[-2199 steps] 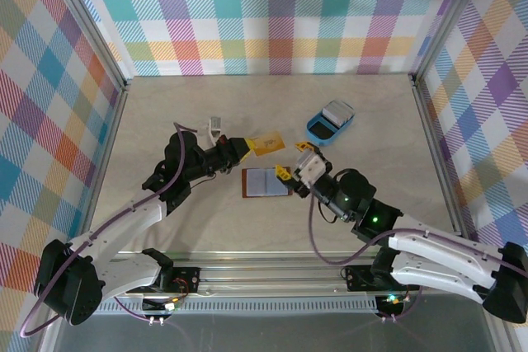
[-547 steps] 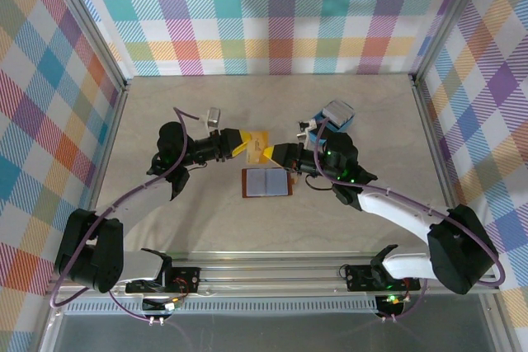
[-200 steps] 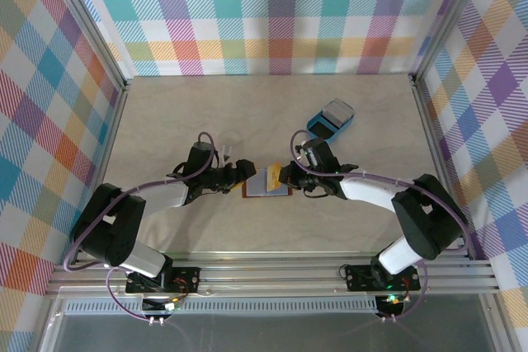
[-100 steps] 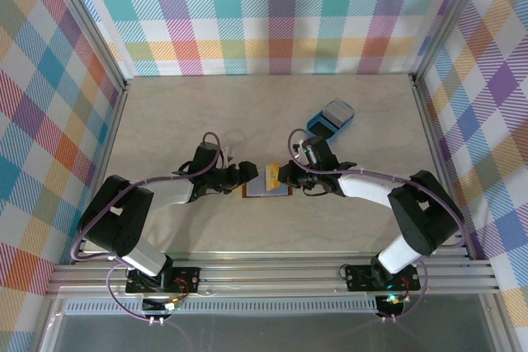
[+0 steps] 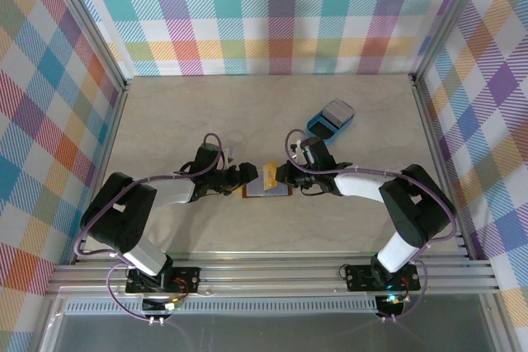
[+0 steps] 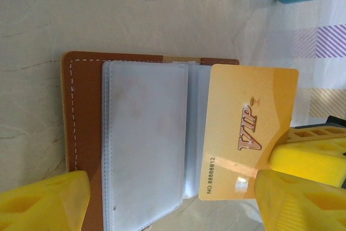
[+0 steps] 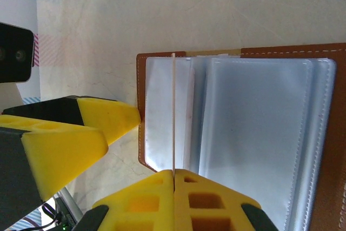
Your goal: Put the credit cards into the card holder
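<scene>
Gold plastic VIP card (image 6: 248, 133) stands on edge over the open brown leather card holder (image 6: 81, 117). I have my right gripper (image 7: 174, 179) pinching it, my left gripper (image 5: 242, 174) spread.

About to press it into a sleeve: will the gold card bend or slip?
The gold card looks stiff: edge-on in the right wrist view it is a straight line, so it probably won't buckle. Its glossy face, pinched near one edge by the right gripper, might pivot or slip if the sleeve resists.
</scene>
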You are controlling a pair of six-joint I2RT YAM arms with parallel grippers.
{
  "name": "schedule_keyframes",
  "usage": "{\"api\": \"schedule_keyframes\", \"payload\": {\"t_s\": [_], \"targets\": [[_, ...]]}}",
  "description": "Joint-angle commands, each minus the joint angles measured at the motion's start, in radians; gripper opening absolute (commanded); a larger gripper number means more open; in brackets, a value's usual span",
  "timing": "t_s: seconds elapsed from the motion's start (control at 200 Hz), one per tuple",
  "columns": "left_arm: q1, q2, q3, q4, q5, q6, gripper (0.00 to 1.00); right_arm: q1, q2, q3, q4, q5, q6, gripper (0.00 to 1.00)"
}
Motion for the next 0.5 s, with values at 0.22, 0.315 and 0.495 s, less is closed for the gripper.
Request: {"api": "schedule_keyframes", "payload": {"t_s": [0.22, 0.315, 0.495], "targets": [[-0.011, 0.018, -0.003, 0.026, -0.006, 0.002, 0.79, -0.001, 0.019, -0.024, 0.048, 0.008, -0.002, 0.0], [-0.014, 0.018, -0.004, 0.026, -0.009, -0.001, 0.79, -0.001, 0.024, -0.032, 0.057, 0.007, 0.0, 0.0], [-0.017, 0.017, -0.006, 0.024, -0.013, -0.004, 0.78, -0.001, 0.037, -0.036, 0.073, -0.002, 0.009, 0.0]]}}
